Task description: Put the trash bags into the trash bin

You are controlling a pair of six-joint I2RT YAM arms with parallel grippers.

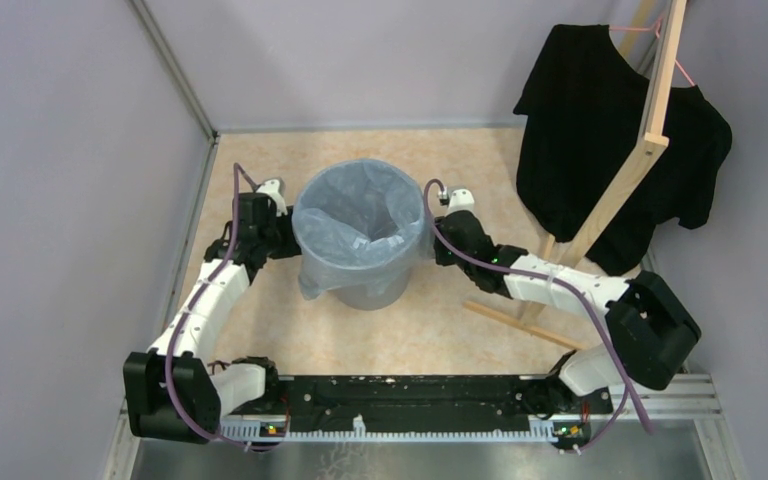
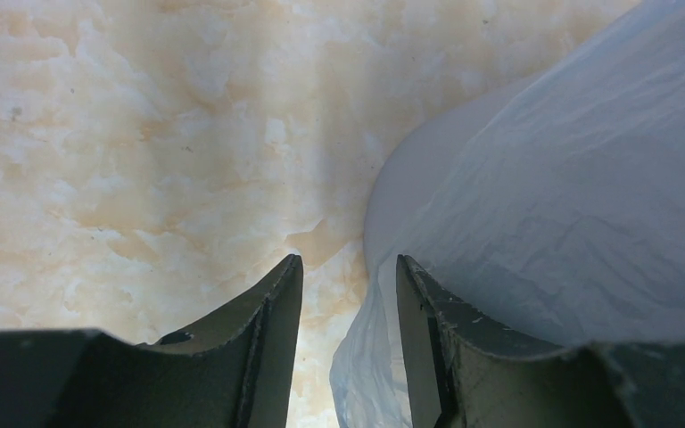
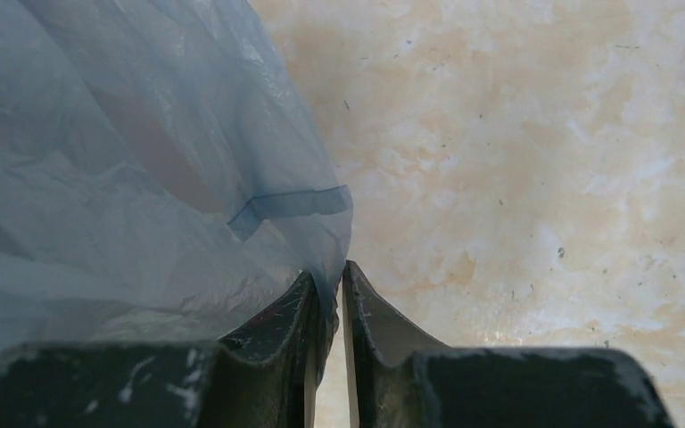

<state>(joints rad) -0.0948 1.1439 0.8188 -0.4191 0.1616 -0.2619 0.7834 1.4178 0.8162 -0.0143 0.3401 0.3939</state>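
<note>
The grey trash bin [image 1: 378, 297] stands upright mid-floor. A pale blue-grey trash bag [image 1: 360, 215] lines it, with its rim folded over the outside. My left gripper [image 1: 280, 228] is at the bin's left side. In the left wrist view it [image 2: 349, 259] is open, with a fold of the bag [image 2: 571, 205] hanging between the fingers beside the right one. My right gripper [image 1: 438, 225] is at the bin's right rim. In the right wrist view it [image 3: 328, 269] is shut on the bag's edge [image 3: 125, 160].
A black T-shirt [image 1: 600, 120] hangs on a wooden rack [image 1: 650, 150] at the back right, its base strut on the floor near my right arm. Lilac walls close the left and back. A black metal rail [image 1: 410, 395] runs along the near edge.
</note>
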